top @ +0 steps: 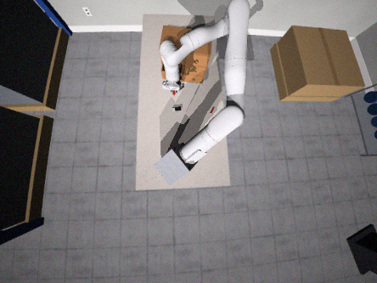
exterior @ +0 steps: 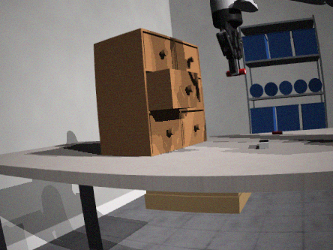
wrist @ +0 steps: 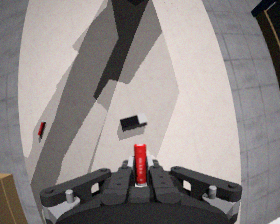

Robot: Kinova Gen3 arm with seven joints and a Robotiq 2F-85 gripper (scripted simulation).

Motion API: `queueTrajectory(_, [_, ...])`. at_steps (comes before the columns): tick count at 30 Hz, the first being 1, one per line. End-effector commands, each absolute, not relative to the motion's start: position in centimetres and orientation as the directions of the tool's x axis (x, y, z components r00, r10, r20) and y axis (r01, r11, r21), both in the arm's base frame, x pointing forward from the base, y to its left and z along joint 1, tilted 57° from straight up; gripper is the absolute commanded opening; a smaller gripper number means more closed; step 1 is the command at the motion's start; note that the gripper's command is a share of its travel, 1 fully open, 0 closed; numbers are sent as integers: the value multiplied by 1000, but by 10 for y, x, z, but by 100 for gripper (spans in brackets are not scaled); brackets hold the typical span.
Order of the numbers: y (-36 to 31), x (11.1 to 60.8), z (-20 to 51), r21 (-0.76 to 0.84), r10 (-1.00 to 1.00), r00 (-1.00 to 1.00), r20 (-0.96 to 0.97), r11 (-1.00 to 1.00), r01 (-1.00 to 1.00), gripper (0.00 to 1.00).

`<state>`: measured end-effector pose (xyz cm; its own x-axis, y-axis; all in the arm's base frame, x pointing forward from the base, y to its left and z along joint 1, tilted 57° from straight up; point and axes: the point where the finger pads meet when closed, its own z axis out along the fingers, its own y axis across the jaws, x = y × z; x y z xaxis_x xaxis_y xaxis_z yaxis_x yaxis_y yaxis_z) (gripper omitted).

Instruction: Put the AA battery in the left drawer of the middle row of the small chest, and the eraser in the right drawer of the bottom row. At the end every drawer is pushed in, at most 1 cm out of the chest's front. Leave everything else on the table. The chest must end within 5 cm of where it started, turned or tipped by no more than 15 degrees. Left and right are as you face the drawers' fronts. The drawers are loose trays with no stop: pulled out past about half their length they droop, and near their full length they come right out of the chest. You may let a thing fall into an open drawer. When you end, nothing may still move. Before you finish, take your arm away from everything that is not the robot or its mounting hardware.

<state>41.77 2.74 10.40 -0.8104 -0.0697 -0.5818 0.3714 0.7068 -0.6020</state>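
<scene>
Readable text: none in any view.
Small chest [exterior: 120, 95]: plain wood fronts with dark knobs, no lettering or numbers.
Cardboard box [top: 316, 61]: bare brown faces, no print or label.
Shelf rack [exterior: 315, 24]: blue boxes and blue discs, all unmarked.
Wall plate [top: 87, 11]: small white plate with two dark spots, no legible marking.
Table [top: 149, 150]: no signs or marks to read.
Small things on the table top: too small and blurred to show any label.
</scene>
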Motion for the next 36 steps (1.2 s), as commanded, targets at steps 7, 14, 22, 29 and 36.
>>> queueTrajectory(7, [56,408,124,-590,-78,-801,-594,719,367,9])
queueTrajectory(14, [68,400,134,-590,-78,-801,-594,719,367,9])
queueTrajectory(22, [71,398,136,-590,-78,-801,-594,719,367,9])
queueTrajectory(29, [71,398,136,-591,-82,-798,-597,718,368,9])
queueTrajectory(36, [70,397,136,-592,-113,-776,-620,716,369,9])
